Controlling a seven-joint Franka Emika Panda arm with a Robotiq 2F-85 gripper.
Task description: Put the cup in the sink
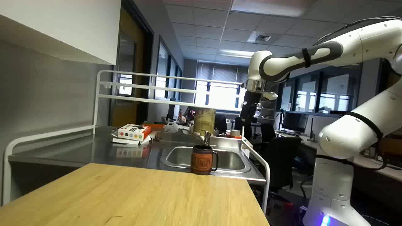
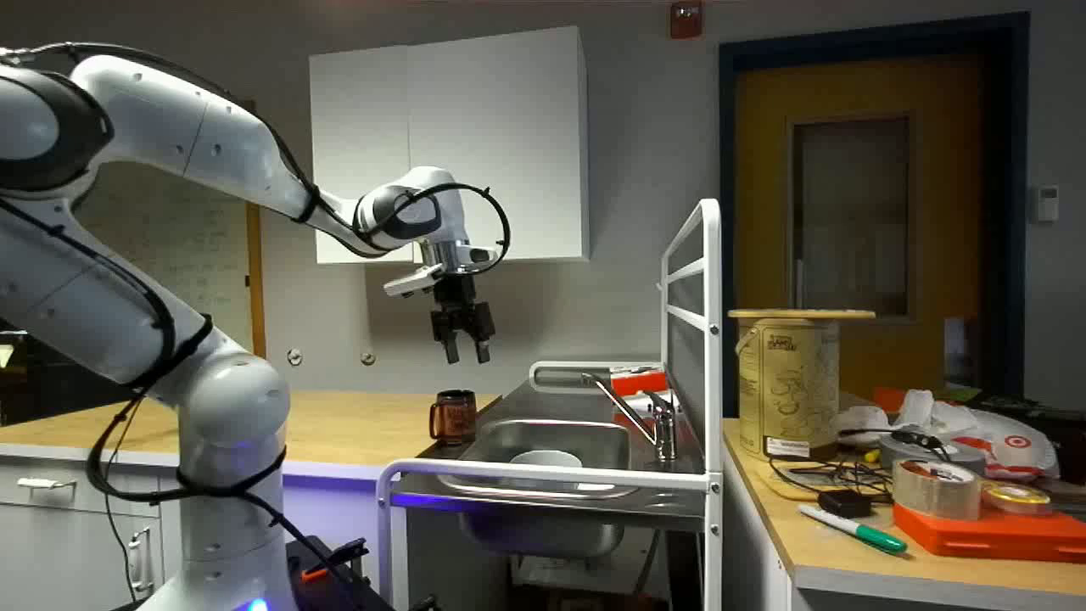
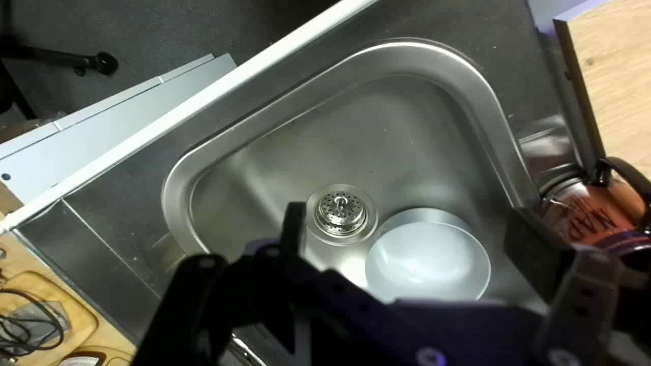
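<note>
The cup is a brown-orange barrel-shaped mug (image 1: 201, 160) with dark bands, lettering and a dark handle. It stands upright where the wooden table meets the steel counter beside the sink, and shows in both exterior views (image 2: 456, 417). In the wrist view the mug (image 3: 592, 211) is at the right edge, partly hidden by a finger. The steel sink (image 3: 356, 132) lies below my gripper; it shows also in the exterior views (image 1: 234, 160) (image 2: 607, 433). My gripper (image 2: 467, 355) points down, open and empty, above the mug and the sink's near side. Its fingers (image 3: 411, 229) are wide apart.
A pale bowl (image 3: 427, 259) sits in the sink by the drain strainer (image 3: 341, 209). The faucet (image 2: 662, 428) stands at the sink's edge. A white rail frame (image 2: 713, 339) surrounds the counter. A box (image 1: 133, 131) lies on the counter. A white cabinet (image 2: 501, 144) hangs behind.
</note>
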